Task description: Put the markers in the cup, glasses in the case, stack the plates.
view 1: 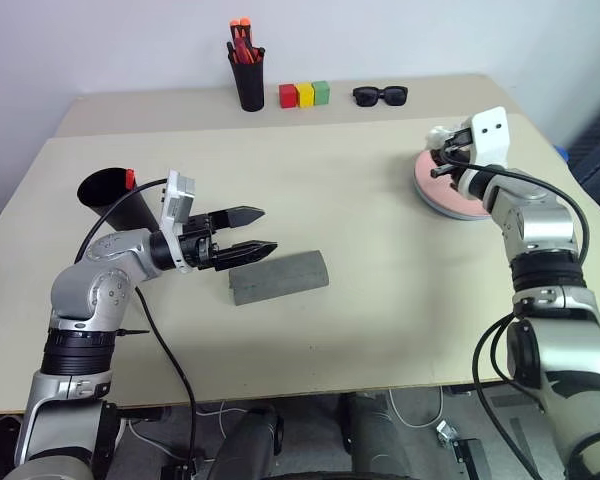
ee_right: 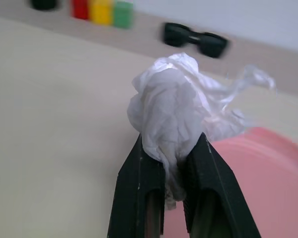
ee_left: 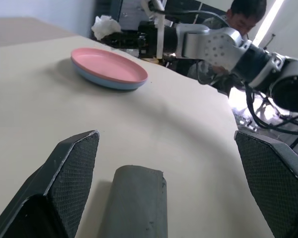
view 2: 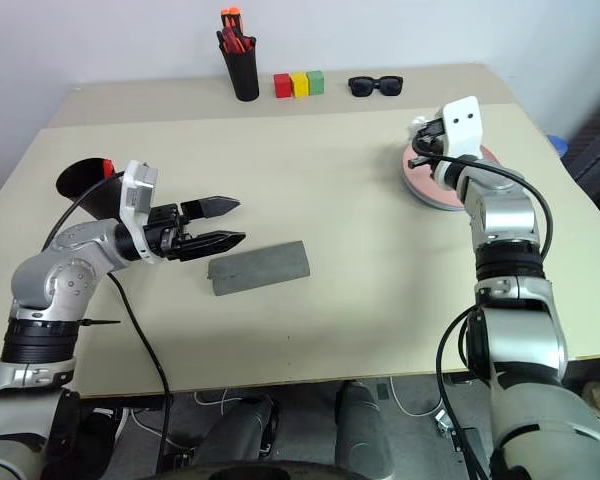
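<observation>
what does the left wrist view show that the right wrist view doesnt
Left wrist view alone: the grey felt-like glasses case lying between the left gripper's open black fingers, the light blue plate under the pink one, and a person behind the right arm.

Right wrist view alone: the chunky black sunglasses in full and the red, yellow and green blocks at the table's far edge.

Both: the salmon pink plate, the beige table, and the crumpled white tissue pinched in the right gripper.

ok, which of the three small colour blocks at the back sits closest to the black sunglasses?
The small green block: it ends the row on the side of the chunky black sunglasses; the yellow block is in the middle, the red block farthest.
</observation>
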Available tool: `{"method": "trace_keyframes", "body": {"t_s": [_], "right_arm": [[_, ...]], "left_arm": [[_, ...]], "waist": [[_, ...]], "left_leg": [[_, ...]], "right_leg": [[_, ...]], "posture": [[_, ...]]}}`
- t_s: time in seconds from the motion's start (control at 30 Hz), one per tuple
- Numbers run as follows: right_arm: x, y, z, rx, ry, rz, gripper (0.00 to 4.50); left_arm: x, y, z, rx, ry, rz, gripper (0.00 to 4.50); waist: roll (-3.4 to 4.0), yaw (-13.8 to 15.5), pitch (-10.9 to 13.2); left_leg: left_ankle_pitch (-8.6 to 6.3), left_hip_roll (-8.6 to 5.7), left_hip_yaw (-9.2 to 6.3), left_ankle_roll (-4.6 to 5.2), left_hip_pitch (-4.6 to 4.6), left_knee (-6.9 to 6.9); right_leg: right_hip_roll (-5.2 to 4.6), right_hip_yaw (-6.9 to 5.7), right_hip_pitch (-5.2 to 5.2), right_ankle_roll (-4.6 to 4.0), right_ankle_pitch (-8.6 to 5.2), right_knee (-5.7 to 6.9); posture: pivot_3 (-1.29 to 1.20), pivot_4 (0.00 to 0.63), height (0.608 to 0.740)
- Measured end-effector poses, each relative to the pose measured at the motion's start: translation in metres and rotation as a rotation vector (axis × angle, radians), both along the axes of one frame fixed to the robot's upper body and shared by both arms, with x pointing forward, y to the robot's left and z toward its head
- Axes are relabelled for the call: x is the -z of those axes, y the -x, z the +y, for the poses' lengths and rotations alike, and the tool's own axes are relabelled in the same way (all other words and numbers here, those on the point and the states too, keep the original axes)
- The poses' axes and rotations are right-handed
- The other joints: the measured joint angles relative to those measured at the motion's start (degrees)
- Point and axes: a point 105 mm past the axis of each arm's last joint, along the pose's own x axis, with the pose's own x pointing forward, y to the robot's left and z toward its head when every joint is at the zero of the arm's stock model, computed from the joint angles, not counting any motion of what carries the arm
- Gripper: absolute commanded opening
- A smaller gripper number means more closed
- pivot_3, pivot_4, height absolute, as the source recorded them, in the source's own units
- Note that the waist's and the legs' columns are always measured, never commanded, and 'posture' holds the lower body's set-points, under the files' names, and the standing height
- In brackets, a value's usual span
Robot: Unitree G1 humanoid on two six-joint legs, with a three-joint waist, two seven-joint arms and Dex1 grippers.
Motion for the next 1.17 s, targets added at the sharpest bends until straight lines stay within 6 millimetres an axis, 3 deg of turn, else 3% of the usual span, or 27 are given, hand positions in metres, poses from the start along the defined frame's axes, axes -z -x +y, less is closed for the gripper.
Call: {"method": "trace_keyframes", "body": {"t_s": [0.1,0.17,0.27,0.37,0.43,0.47,0.53,0.6,0.67,0.73,0.83,0.93,1.07,1.17], "right_arm": [[0.026,0.001,-0.019,0.087,0.025,0.066,3.34],[0.033,0.002,-0.025,0.112,0.026,0.072,4.40],[0.019,-0.001,-0.023,0.097,0.009,0.003,4.46],[-0.013,-0.001,-0.012,0.003,-0.061,-0.142,4.46],[-0.036,0.010,0.013,-0.190,-0.117,-0.229,4.46],[-0.038,0.019,0.027,-0.289,-0.122,-0.237,4.46],[-0.028,0.039,0.054,-0.474,-0.115,-0.206,4.46],[0.001,0.075,0.081,-0.679,-0.089,-0.113,4.46],[0.023,0.105,0.093,-0.808,-0.079,-0.013,4.46],[0.021,0.127,0.099,-0.904,-0.055,0.022,4.46],[0.003,0.151,0.108,-0.988,0.000,-0.011,4.46],[0.006,0.164,0.111,-1.006,0.005,0.017,4.46],[0.016,0.166,0.103,-0.966,-0.002,0.076,4.46],[0.012,0.164,0.099,-0.941,-0.001,0.073,4.46]], "left_arm": [[0.000,0.000,0.000,-0.002,0.000,0.000,4.50],[0.000,0.000,0.001,-0.009,0.000,0.000,4.50],[0.001,-0.001,0.006,-0.039,0.000,0.002,4.50],[0.002,0.000,0.018,-0.079,-0.002,0.006,4.50],[-0.003,0.001,0.025,-0.107,0.020,-0.001,4.50],[-0.005,0.003,0.025,-0.108,0.025,-0.011,4.50],[-0.006,0.008,0.028,-0.111,0.026,-0.029,4.50],[-0.001,0.014,0.036,-0.136,0.022,-0.032,4.50],[0.004,0.017,0.040,-0.154,0.021,-0.030,4.50],[0.005,0.018,0.044,-0.169,0.020,-0.040,4.50],[0.006,0.020,0.049,-0.167,0.006,-0.059,4.50],[0.008,0.017,0.055,-0.181,-0.006,-0.068,4.50],[0.011,0.012,0.057,-0.200,-0.005,-0.078,4.50],[0.008,0.010,0.054,-0.191,-0.008,-0.097,4.50]], "waist": [[0.02,-0.2,0.0],[0.03,-0.5,0.0],[0.04,-1.4,0.0],[0.06,-1.9,0.0],[0.05,-1.8,0.0],[0.04,-1.7,0.0],[0.04,-1.5,0.0],[0.05,-1.0,0.0],[0.11,-0.2,0.1],[0.14,0.1,0.1],[0.08,0.3,0.0],[0.08,0.3,0.0],[0.07,0.4,0.0],[0.07,0.4,0.0]], "left_leg": [[0.11,0.00,0.01,-0.19,-0.02,-0.02],[0.11,0.01,0.05,-0.19,-0.01,-0.02],[0.10,0.02,0.04,-0.18,-0.01,-0.03],[0.10,0.04,0.06,-0.18,0.01,-0.07],[0.10,0.10,-0.01,-0.18,0.00,-0.08],[0.10,0.12,-0.02,-0.18,0.00,-0.07],[0.09,0.16,-0.05,-0.17,-0.02,-0.06],[-0.05,0.13,-0.11,0.08,-0.05,-0.06],[-0.07,0.06,-0.04,0.11,-0.06,0.05],[-0.09,0.05,0.05,0.14,-0.03,0.12],[-0.06,0.12,0.05,0.11,0.10,0.12],[-0.06,0.15,0.06,0.10,0.14,0.12],[-0.06,0.13,0.08,0.10,0.06,0.13],[-0.06,0.13,0.08,0.11,0.06,0.12]], "right_leg": [[0.00,0.00,-0.03,0.00,0.00,0.00],[0.00,0.04,-0.04,0.00,0.00,0.00],[0.00,0.04,-0.04,0.01,0.00,0.02],[0.05,0.06,-0.07,0.01,0.00,0.01],[0.10,0.05,-0.06,0.01,0.00,0.00],[0.10,0.05,-0.06,0.01,0.00,0.00],[0.08,0.05,-0.05,0.01,0.00,0.01],[0.04,0.04,-0.05,0.03,-0.01,-0.01],[-0.05,0.08,-0.06,0.11,0.04,-0.01],[-0.06,0.11,0.00,0.13,0.06,0.00],[0.07,0.09,0.11,0.11,0.07,0.01],[0.09,0.09,0.15,0.10,0.07,0.02],[0.04,0.10,0.09,0.09,0.08,-0.01],[0.04,0.10,0.09,0.09,0.08,-0.01]], "posture": [[0.00,0.150,0.740],[0.00,0.150,0.740],[0.00,0.150,0.740],[0.00,0.150,0.740],[0.00,0.150,0.740],[0.00,0.150,0.740],[0.00,0.150,0.740],[0.00,0.150,0.740],[0.00,0.150,0.740],[0.00,0.150,0.740],[0.00,0.150,0.740],[0.00,0.150,0.740],[0.00,0.150,0.740],[0.00,0.150,0.740]]}}
